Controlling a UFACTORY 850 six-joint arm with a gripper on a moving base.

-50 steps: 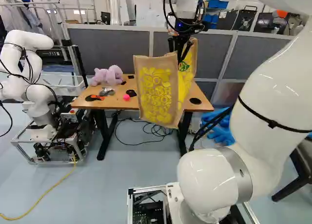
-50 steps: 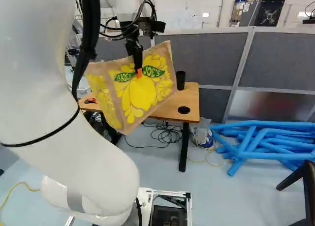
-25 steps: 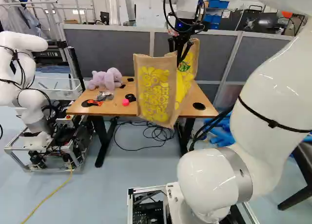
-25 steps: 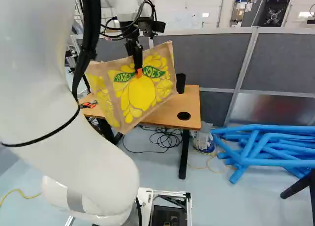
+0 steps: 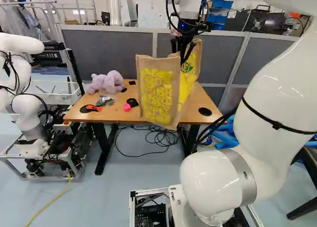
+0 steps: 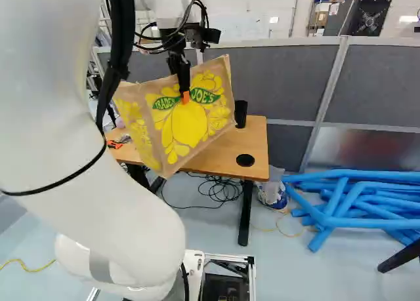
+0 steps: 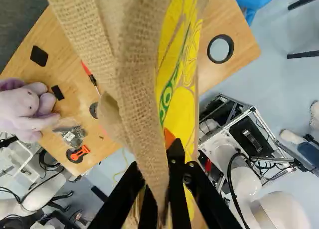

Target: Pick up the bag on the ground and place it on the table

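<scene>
Clearly, we have the bag (image 5: 157, 88) off the floor, hanging upright from our gripper (image 6: 186, 96). Seen along our gripper (image 7: 155, 159) in the wrist view, the two fingers are clamped on a fold of the bag's cloth, and one orange pad (image 7: 169, 137) shows against the printed side. Both base views show the bag in front of part of the table (image 5: 111, 116), its lower end overlapping the near edge in the left one; we cannot tell whether it touches the wood. Left of the bag in the left base view, we see a purple plush toy (image 5: 106, 82) on the tabletop, with a clear packet (image 5: 105, 101), an orange and black tool (image 5: 94, 108) and a small pink roll (image 5: 127, 108) nearer to us. A black-rimmed opening (image 6: 245, 160) sits toward the table's right end, with a dark cylinder (image 6: 241, 114) behind it. Cables (image 6: 220, 189) lie loosely on the floor under the table. Beyond its right end, we have blue tubes (image 6: 354, 202) heaped on the floor, and at the left of the left base view stands another robot (image 5: 27, 113).
</scene>
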